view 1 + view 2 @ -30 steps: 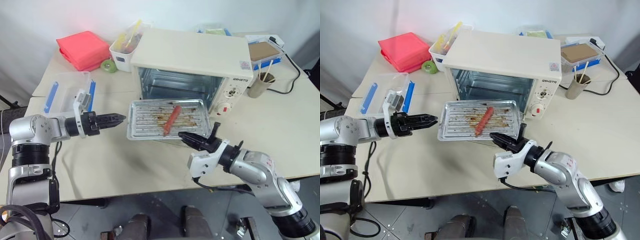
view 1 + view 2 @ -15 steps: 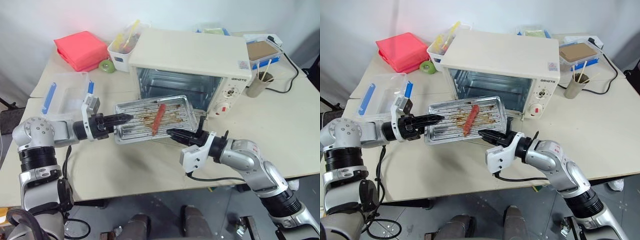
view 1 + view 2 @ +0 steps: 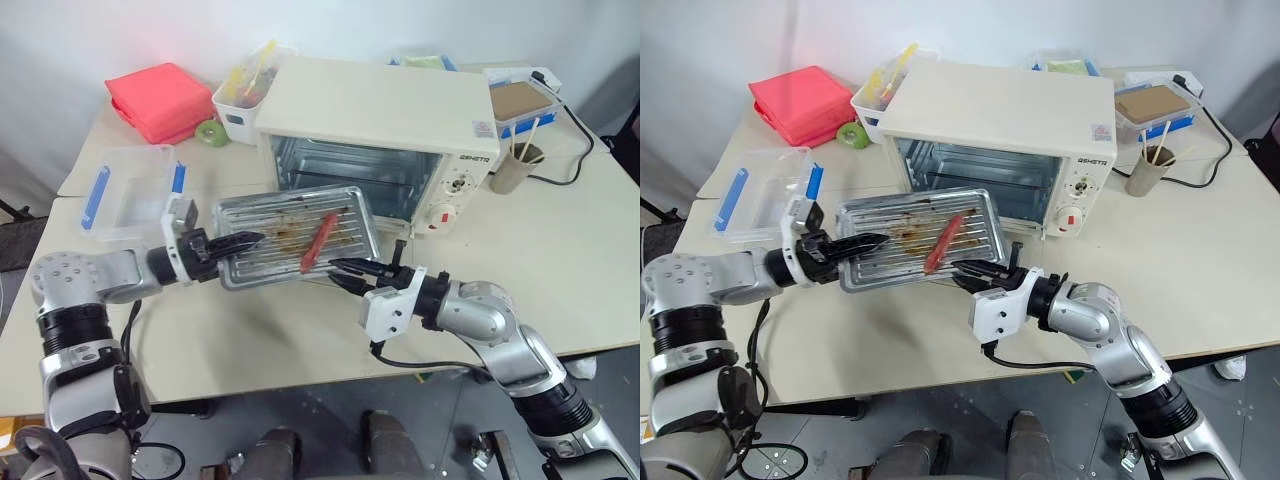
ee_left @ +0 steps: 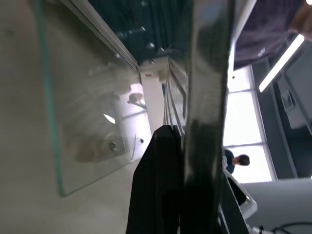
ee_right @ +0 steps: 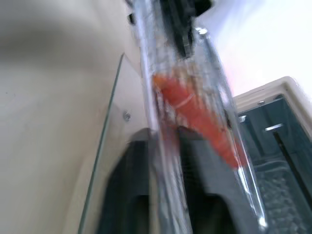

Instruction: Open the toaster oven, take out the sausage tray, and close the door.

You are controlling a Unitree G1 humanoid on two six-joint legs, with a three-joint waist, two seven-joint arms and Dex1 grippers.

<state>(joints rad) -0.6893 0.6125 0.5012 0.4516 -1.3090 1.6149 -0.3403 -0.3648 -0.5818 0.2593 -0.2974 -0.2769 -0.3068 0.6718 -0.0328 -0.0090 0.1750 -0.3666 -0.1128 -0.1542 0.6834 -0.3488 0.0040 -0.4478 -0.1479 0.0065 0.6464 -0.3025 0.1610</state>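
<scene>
The sausage tray [image 3: 295, 236] is held aloft before the toaster oven [image 3: 380, 135], long axis left-right: left hand [image 3: 240, 243] clamped on its left rim, right hand [image 3: 345, 270] slightly parted astride its near edge.

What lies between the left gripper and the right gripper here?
The sausage tray, carrying one red sausage, spans from the left gripper at one edge to the right gripper at its near edge, in the left eye view.

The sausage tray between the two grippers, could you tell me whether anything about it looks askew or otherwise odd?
Yes. The sausage tray hangs in the air in front of the open toaster oven, visibly tilted, its far right corner higher. The left gripper is shut on its left edge. The sausage lies loose and diagonal on the stained ridges, so it might roll.
</scene>
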